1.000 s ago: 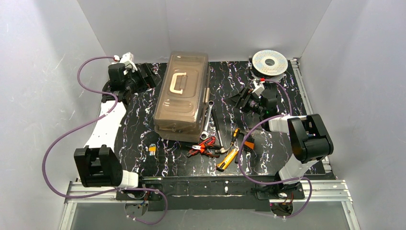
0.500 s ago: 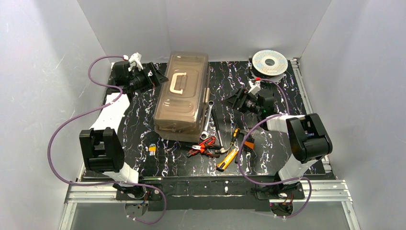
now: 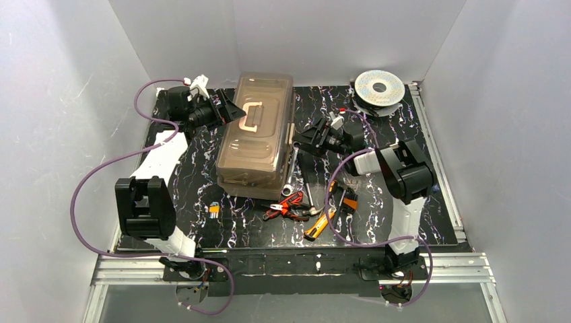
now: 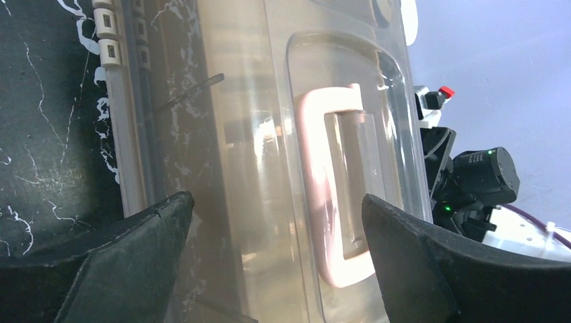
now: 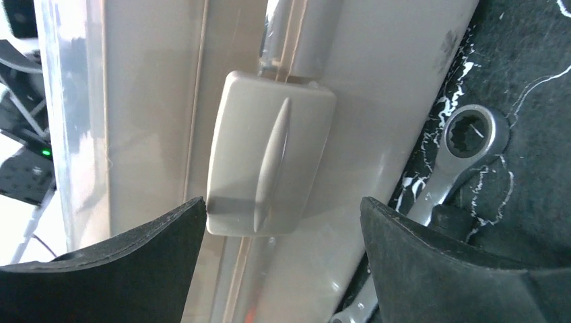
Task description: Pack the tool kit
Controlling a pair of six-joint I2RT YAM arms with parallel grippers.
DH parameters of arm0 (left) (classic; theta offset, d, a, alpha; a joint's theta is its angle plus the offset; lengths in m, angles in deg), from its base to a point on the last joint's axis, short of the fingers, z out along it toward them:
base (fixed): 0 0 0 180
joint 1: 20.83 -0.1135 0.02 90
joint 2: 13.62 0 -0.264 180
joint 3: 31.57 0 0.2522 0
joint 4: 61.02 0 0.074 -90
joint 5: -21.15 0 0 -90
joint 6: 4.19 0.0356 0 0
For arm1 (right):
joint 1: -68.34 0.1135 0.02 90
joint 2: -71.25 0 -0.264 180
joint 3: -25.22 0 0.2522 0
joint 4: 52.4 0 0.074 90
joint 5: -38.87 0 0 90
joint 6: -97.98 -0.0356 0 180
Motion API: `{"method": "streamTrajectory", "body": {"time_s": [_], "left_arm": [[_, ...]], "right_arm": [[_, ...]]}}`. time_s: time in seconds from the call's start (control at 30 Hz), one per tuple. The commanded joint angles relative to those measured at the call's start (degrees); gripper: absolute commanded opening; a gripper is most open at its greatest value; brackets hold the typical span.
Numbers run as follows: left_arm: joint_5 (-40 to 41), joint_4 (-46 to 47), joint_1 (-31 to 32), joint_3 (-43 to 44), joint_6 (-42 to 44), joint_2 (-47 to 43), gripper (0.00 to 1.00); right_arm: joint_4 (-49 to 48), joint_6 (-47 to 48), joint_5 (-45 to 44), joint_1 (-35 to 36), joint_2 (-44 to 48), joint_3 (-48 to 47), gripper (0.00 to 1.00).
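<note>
I see the beige plastic toolbox [image 3: 256,134], smoky translucent lid shut, on the black marbled table [image 3: 202,175]. The left gripper [image 3: 232,110] is at its left side and the right gripper [image 3: 301,138] faces its beige latch [image 5: 269,165]; both jaws are spread.

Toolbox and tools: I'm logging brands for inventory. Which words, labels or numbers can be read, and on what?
None can be read in any view.
Toolbox: no label shows, nor on its latch.
Wrench: markings, if any, too blurred.
Spool: face too small to read.
</note>
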State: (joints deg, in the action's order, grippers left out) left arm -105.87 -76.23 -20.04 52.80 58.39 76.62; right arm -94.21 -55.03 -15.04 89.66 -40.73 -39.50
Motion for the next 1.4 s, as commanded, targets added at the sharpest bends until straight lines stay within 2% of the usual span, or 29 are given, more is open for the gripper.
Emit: {"method": "streamTrajectory", "body": {"time_s": [0.0, 0.27, 0.4, 0.5, 0.57, 0.63, 0.67, 0.7, 0.97, 1.1, 1.17, 1.3, 1.37], "left_arm": [[-0.86, -2.29, 0.56, 1.99, 0.36, 0.77, 0.96], [-0.10, -6.83, 0.66, 4.03, -0.17, 4.24, 0.95], [1.96, -12.41, 0.68, 6.49, 1.60, 5.81, 0.95], [1.47, -12.25, 0.75, 6.44, 0.86, 6.26, 0.94], [0.85, -12.52, 0.75, 6.70, 0.70, 6.72, 0.93], [1.38, -13.73, 0.78, 7.28, 1.04, 7.17, 0.93], [1.68, -14.29, 0.82, 7.47, 1.31, 7.30, 0.93], [1.73, -14.61, 0.81, 7.57, 1.51, 7.42, 0.92], [2.10, -15.84, 1.21, 8.24, 1.95, 8.16, 0.91], [2.97, -16.44, 1.32, 8.35, 2.59, 7.50, 0.90], [3.35, -16.77, 1.52, 8.36, 2.95, 7.32, 0.91], [3.64, -17.31, 1.85, 8.63, 3.38, 7.28, 0.91], [3.77, -17.51, 1.97, 8.69, 3.44, 7.34, 0.91]], "right_arm": [[-12.84, -11.29, 1.24, 0.19, -4.55, -4.32, 0.92], [-25.32, -22.64, 1.85, 0.67, -12.61, -8.89, 0.92], [-26.51, -26.51, 2.80, 1.61, -14.74, -11.87, 0.90], [-26.52, -27.87, 3.16, 2.50, -14.99, -13.25, 0.86], [-26.45, -28.26, 3.40, 3.05, -14.83, -13.65, 0.80], [-25.27, -28.48, 3.73, 3.51, -14.38, -13.98, 0.69], [-24.55, -28.38, 3.74, 3.60, -13.99, -13.92, 0.60], [-23.79, -27.91, 3.74, 3.71, -13.45, -13.76, 0.56], [-4.87, -17.05, 3.57, 3.72, -6.55, -12.94, 0.31], [0.75, -16.19, 3.72, 3.72, -5.59, -14.69, 0.14], [5.52, -13.82, 3.36, 3.79, -4.54, -15.91, 0.12], [22.42, -3.12, -1.27, 4.39, -0.08, -17.99, 0.05], [25.11, -1.07, -2.38, 4.52, 1.01, -18.65, 0.04]]}}
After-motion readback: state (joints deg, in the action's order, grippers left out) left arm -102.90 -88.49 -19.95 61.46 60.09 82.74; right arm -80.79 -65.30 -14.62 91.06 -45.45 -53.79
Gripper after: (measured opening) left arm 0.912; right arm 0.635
